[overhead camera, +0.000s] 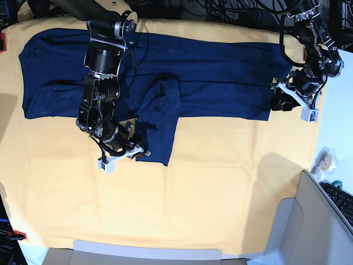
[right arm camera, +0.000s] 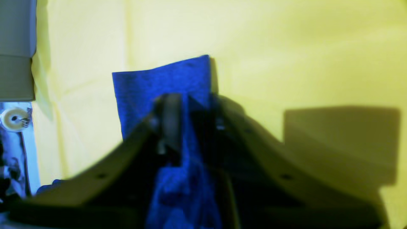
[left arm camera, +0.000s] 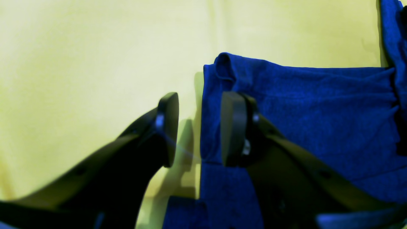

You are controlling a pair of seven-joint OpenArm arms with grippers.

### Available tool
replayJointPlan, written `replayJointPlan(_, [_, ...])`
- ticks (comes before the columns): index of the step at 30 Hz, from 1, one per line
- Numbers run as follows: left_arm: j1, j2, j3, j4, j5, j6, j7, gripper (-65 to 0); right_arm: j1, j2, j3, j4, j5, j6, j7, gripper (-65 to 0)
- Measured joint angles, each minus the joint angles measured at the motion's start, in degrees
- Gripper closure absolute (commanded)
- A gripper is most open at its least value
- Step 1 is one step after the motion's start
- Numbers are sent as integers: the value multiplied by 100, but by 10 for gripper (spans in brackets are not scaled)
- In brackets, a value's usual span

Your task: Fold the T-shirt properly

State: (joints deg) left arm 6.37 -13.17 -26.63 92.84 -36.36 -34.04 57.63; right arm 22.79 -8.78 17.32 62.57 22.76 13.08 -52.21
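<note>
The dark navy T-shirt lies spread flat across the back of the yellow-orange table cloth. One long sleeve is folded down toward the front. My right gripper sits at that sleeve's end. In the right wrist view its jaws stand close together with blue fabric pinched between them, the picture somewhat blurred. My left gripper is at the shirt's right edge. In the left wrist view it is open, one finger over the shirt, the other over the cloth, the fabric edge between them.
A white table edge at the right holds a tape roll and a keyboard. A grey box stands at the front right corner, and a grey strip runs along the front edge. Cables crowd the back.
</note>
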Motion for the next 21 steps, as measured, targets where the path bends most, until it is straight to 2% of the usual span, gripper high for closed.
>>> replayJointPlan(1, [0, 0, 0, 0, 0, 0, 0, -218, 31, 0, -2, -83, 4, 0, 0, -7])
replayJointPlan(2, [0, 2, 0, 0, -2, -2, 0, -218, 48, 2, 0, -162, 15, 2, 13, 0])
replayJointPlan(7, [0, 2, 0, 0, 0, 0, 0, -218, 52, 4, -42, -188, 83, 0, 37, 0])
replayJointPlan(9, [0, 2, 0, 0, 0, 0, 0, -218, -4, 44, -295, -131, 304, -55, 24, 0])
replayJointPlan(14, [2, 2, 0, 0, 0, 0, -2, -218, -527, 2, -1410, 892, 450, -72, -188, 0])
replayJointPlan(21, [-2, 2, 0, -7, 2, 0, -4, -218, -1215, 35, -3447, 2411, 490, -63, -197, 0])
